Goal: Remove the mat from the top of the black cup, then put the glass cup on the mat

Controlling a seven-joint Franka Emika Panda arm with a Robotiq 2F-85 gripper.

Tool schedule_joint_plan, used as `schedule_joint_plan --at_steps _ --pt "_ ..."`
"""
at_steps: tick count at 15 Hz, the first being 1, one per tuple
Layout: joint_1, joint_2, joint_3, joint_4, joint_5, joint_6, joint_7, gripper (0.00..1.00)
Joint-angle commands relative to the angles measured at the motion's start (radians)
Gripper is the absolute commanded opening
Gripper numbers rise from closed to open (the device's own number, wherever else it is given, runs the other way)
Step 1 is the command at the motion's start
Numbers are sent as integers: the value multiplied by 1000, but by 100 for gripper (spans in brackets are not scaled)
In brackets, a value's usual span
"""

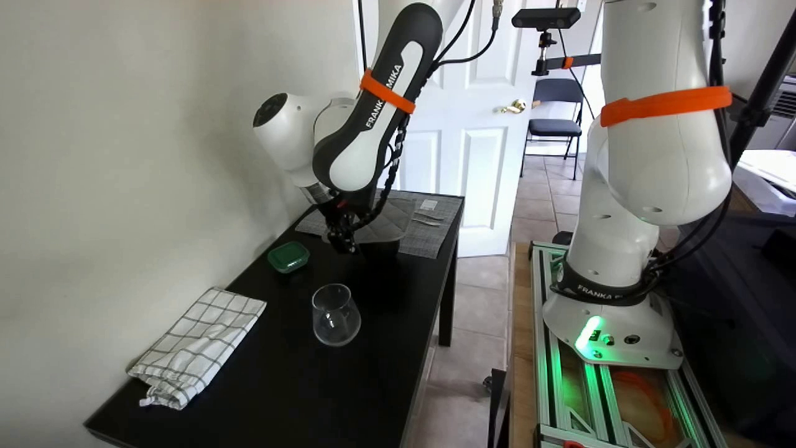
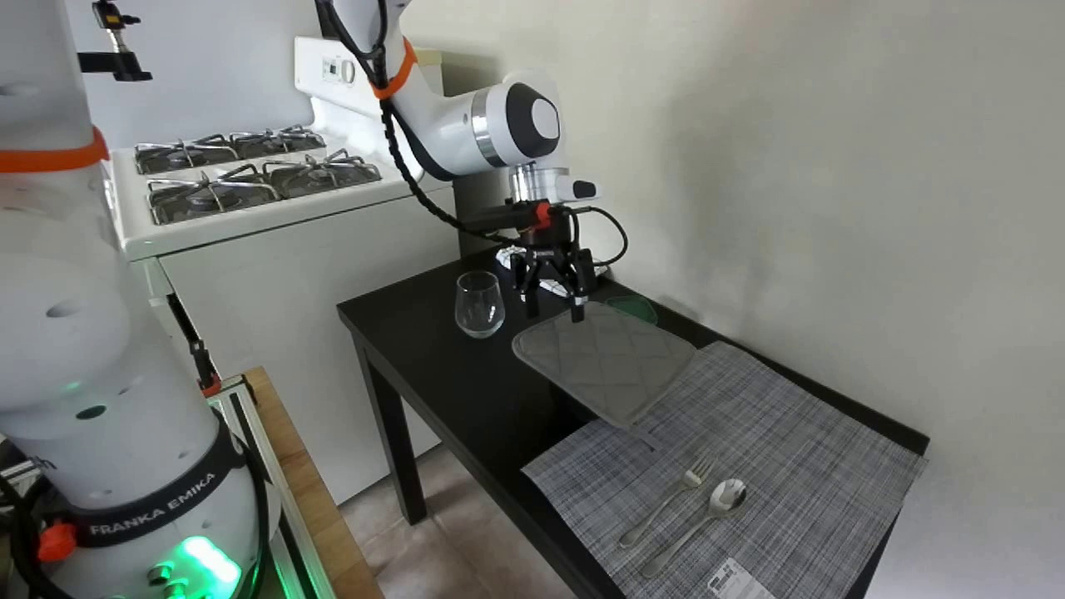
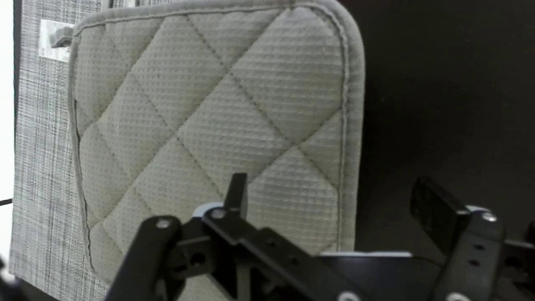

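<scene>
The mat (image 3: 217,117) is lying across the black cup (image 1: 380,248), apparently leaving both steps to come: lifting it away, then setting on it the glass (image 2: 480,308), which is standing upright on the table (image 1: 311,389), left of the mat in an exterior view. The gripper (image 2: 552,314) is hanging at the mat's edge, its fingers (image 3: 436,213) standing spread and pinching nothing; whether they are touching the mat, the views are not showing. The wrist view is revealing what the exterior views are not making plain: one finger hovering over the quilting, its partner hanging beyond the mat's right edge. It is missing the glass, which is appearing in both exterior views. In an exterior view, the black cup (image 1: 380,248) is showing dark below the mat's near edge; from the wrist, the mat is hiding it. A fork (image 2: 666,505) and spoon (image 2: 722,503) are lying on a placemat (image 2: 807,441), near right in an exterior view.
</scene>
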Motion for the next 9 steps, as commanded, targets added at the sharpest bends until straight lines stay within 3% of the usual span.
schedule_joint_plan --at_steps 1,3,5,9 --pt "28 -3 -14 -12 -84 -28 34 100" --pt "31 0 -11 -12 -124 -42 41 100" --pt "33 4 -7 -13 -149 -52 42 73" --pt "37 10 -2 -13 -176 -73 42 42"
